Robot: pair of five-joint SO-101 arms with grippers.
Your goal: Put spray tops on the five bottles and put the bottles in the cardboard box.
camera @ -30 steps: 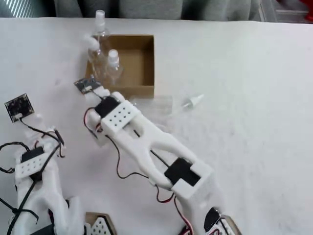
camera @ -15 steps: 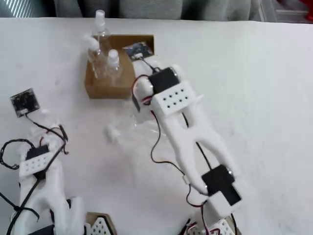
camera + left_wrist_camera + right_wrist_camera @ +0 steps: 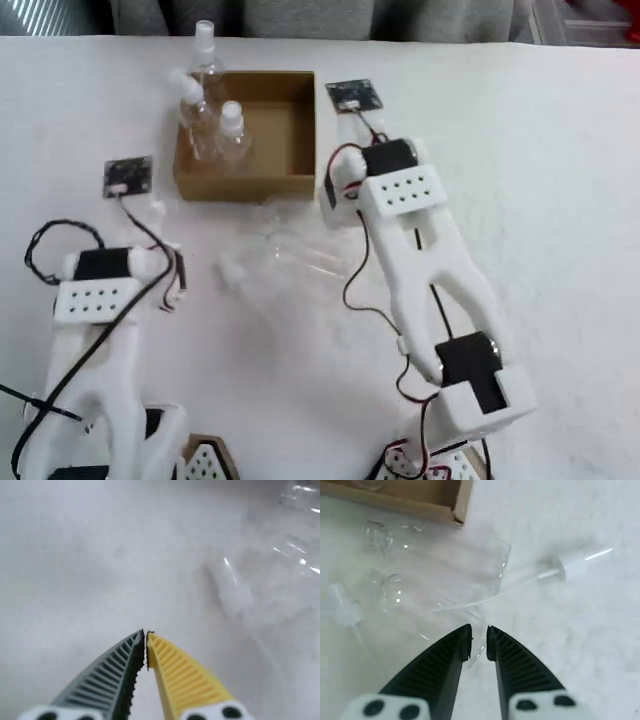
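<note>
The cardboard box [image 3: 290, 130] stands at the back of the table with three capped bottles [image 3: 230, 130] upright at its left side. Two clear bottles [image 3: 290, 245] lie uncapped on the table in front of it, and a white spray top [image 3: 232, 268] lies beside them. My right arm [image 3: 400, 190] is beside the box's right wall. Its gripper [image 3: 477, 632] hangs slightly open over the lying bottles [image 3: 395, 590], with a spray top and its tube [image 3: 570, 562] just beyond. My left gripper [image 3: 146, 636] is shut and empty above the cloth, a clear bottle [image 3: 260, 595] off to one side.
White cloth covers the table [image 3: 530, 150]. The box's corner [image 3: 457, 507] is close to the right gripper. Wires trail from both arms, and the left arm [image 3: 100, 290] stands at the front left.
The right arm swung from the box's front left corner across to the box's right side. The left arm moved farther in, toward the box and the lying bottles.
</note>
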